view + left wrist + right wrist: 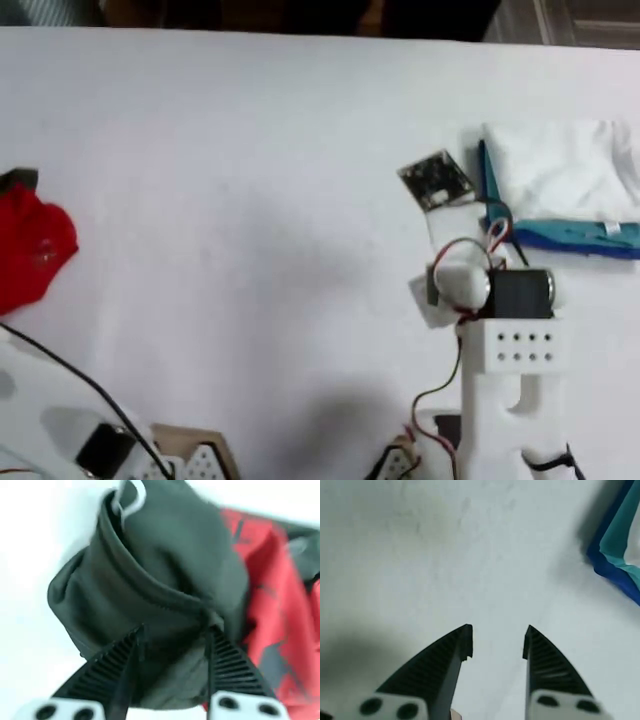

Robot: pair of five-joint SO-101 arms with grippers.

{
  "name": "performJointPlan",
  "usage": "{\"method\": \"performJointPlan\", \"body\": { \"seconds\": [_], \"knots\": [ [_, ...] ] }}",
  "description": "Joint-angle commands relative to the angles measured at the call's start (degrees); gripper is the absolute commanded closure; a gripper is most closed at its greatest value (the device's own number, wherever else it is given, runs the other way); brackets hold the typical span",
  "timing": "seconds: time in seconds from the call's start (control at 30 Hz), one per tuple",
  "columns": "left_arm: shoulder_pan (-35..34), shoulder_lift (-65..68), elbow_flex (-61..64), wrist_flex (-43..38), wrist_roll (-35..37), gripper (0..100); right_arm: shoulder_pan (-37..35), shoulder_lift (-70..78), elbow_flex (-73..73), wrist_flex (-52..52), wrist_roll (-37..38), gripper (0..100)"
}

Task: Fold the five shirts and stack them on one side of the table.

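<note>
A dark grey shirt point(165, 565) is bunched up between the fingers of my left gripper point(175, 627), which is open over its folds. A red shirt point(280, 625) lies right beside it, and it sits at the table's left edge point(30, 250) in the high view. At the right side of the table is a stack of folded shirts point(565, 185), white on top and blue point(615, 572) and teal beneath. My right gripper point(497, 635) hovers open over bare table just left of that stack, nothing between its fingers. The right arm point(505, 300) stands in front of the stack.
The white table point(250, 150) stretches wide between the red shirt and the stack. The arm bases and cables point(90, 390) crowd the near edge. Dark room shows beyond the far edge.
</note>
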Motion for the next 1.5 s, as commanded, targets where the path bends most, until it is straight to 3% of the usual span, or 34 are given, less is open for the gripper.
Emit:
{"method": "performJointPlan", "body": {
  "seconds": [0.0,0.27,0.93,1.13,1.3,1.47],
  "knots": [
    [1.6,-5.8,-2.3,0.5,6.8,79,-0.4,-1.2,-0.3,-0.2,0.1,82.9],
    [3.8,-1.9,8.0,-1.8,8.0,80,-0.2,-1.3,-0.3,-0.1,0.0,82.9],
    [-6.2,-4.7,9.5,-5.0,7.6,80,-0.5,-1.1,-0.3,-0.2,0.0,82.9],
    [-5.4,3.5,9.1,-5.9,1.4,80,-0.5,-1.1,-0.3,0.0,0.0,82.9],
    [-5.3,5.3,8.7,-4.6,0.8,99,-0.4,-1.1,-0.2,0.0,0.0,82.9],
    [-2.9,4.5,-1.9,1.1,0.9,97,-0.4,-1.1,2.7,-2.3,0.0,82.9]
  ]
}}
